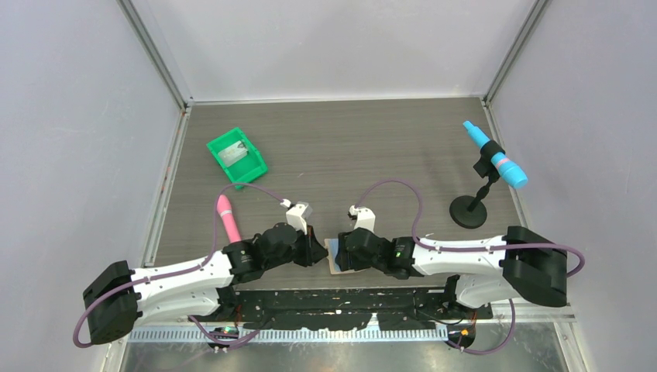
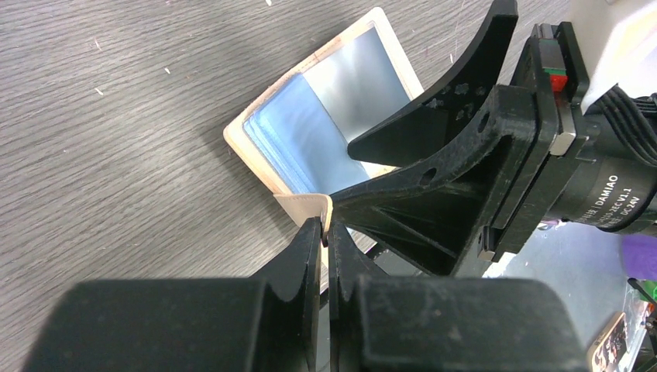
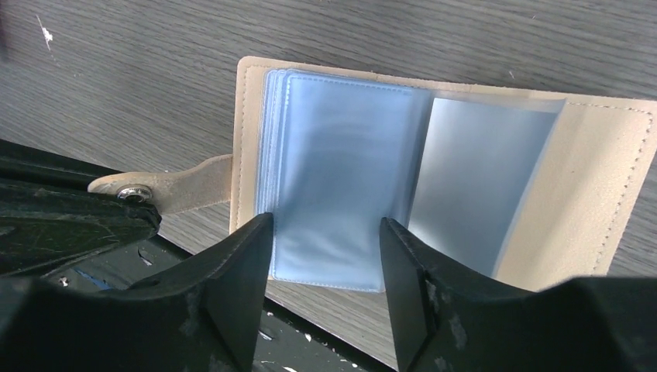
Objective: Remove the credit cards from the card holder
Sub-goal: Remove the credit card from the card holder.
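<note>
Centrally, card holder [image 3: 596,178], green bin [image 1: 253,173], pink stick [image 1: 228,219] beyond

the card holder [image 3: 596,194] is matt tan leather with glossy blue plastic inside, the table [image 3: 387,31] matt grey wood-grain.

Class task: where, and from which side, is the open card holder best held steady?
The strap tab, from the left arm's side: it juts past the card holder's flat cover, easy to pinch. The left gripper is shut on it.
</note>
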